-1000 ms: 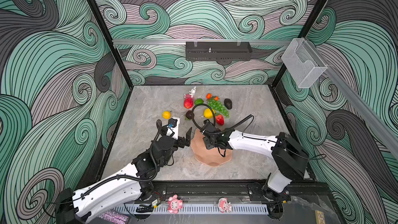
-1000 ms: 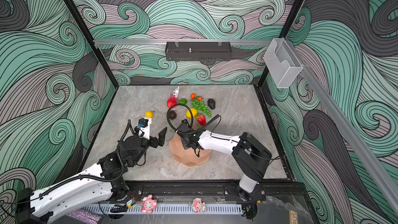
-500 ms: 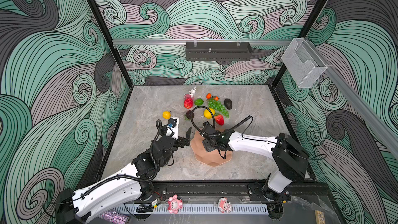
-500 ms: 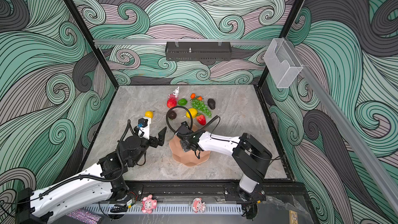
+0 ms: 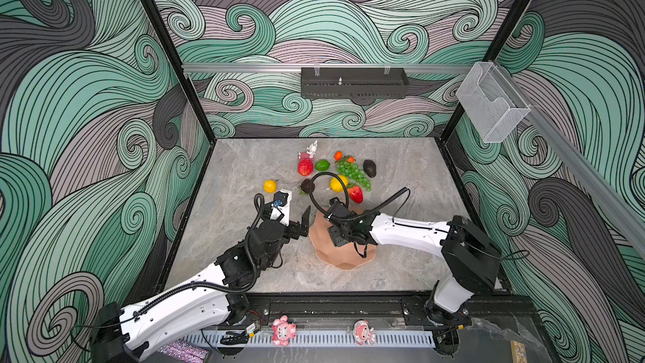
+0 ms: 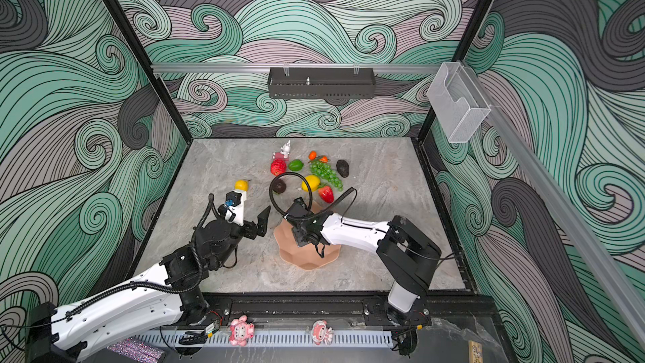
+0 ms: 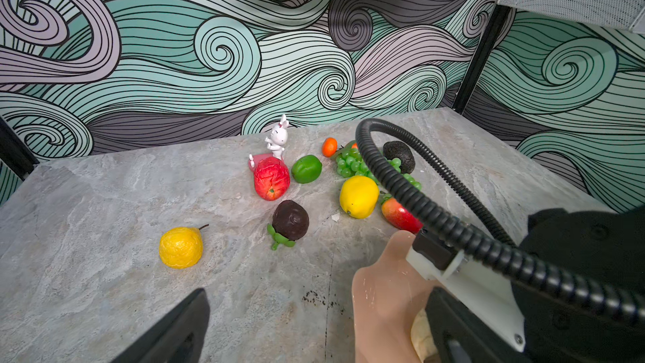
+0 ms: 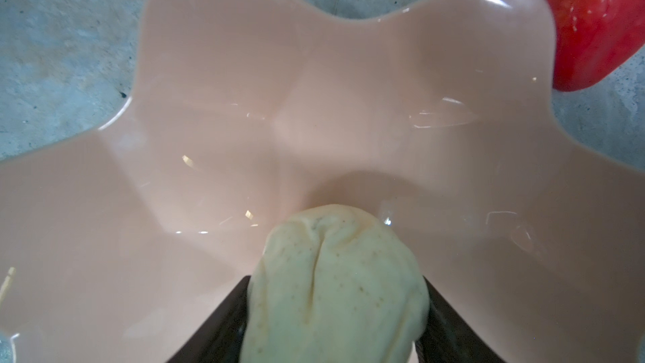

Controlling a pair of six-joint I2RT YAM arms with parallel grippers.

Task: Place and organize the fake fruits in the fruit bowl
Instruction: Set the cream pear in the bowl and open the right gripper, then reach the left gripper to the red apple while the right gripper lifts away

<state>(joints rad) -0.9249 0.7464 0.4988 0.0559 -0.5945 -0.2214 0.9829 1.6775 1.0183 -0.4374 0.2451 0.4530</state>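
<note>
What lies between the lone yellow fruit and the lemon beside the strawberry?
A dark round fruit with green leaves lies between the yellow fruit and the lemon. The left wrist view shows it clearly.

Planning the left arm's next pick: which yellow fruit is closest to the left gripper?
The stemmed yellow one, lying alone; the smooth lemon sits beside the grapes.

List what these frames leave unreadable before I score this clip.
- Both top views: most of the inside of the salmon-pink scalloped bowl, covered by the right arm's wrist.
- Right wrist view: whether the right hand presses the cream knobbly fruit; the fruit hides the contact faces, and the picture's edge cuts the fingers.
- Left wrist view: part of the green plastic grape bunch, behind the black ribbed cable.
</note>
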